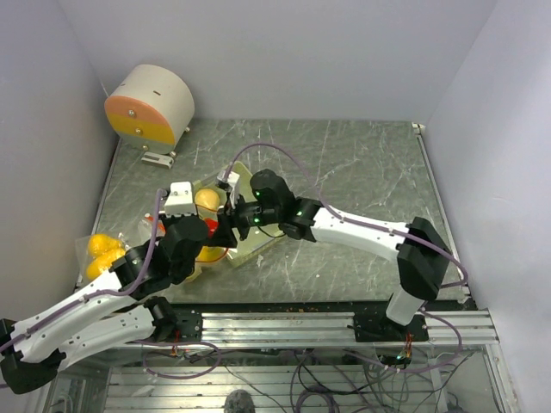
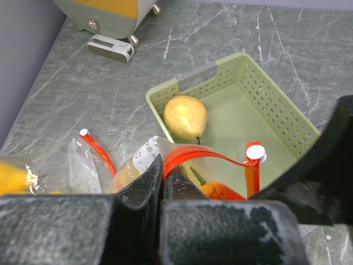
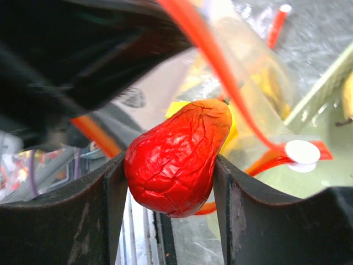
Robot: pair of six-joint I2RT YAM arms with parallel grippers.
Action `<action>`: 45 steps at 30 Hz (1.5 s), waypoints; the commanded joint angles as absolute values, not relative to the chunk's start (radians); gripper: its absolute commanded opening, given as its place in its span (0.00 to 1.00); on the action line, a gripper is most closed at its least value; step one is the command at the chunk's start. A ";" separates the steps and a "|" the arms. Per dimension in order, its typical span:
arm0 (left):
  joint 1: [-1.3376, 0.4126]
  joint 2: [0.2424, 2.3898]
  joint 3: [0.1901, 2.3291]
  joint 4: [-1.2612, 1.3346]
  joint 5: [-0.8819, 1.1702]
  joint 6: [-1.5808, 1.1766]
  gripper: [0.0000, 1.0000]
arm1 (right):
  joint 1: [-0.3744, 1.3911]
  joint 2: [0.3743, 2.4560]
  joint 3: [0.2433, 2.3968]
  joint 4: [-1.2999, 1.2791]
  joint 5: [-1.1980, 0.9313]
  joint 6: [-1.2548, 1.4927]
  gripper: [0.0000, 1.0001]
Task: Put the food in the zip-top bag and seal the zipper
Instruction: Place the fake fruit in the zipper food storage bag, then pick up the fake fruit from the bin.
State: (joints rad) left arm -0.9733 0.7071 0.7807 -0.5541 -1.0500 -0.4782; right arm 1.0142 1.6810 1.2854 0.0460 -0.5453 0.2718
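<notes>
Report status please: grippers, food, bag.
Left gripper shut on zip-top bag mouth. Right gripper holding red piece, near the mouth. One yellow fruit lies in green tray.

Bright, even light from above, with soft shadows. Wrist views blur near the lens; the red piece (image 3: 174,160) is sharp and glossy.

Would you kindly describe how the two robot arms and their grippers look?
Both the left arm and right arm have smooth white link shells with chunky black joint housings. A lilac cable loops along each, and small green lights glow near the right wrist. The left gripper and right gripper have matte black fingers.
</notes>
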 commanded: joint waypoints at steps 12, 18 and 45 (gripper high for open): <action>-0.976 0.662 0.811 -0.565 -1.043 -0.497 0.07 | 1.020 1.603 1.285 0.070 -0.257 0.271 1.00; -0.977 0.663 0.881 -0.704 -1.185 -0.560 0.07 | 0.997 1.423 1.197 0.051 -0.077 0.285 1.00; -0.977 0.449 1.011 -0.788 -1.266 -0.412 0.07 | 0.864 2.304 1.789 0.047 -0.120 0.418 0.97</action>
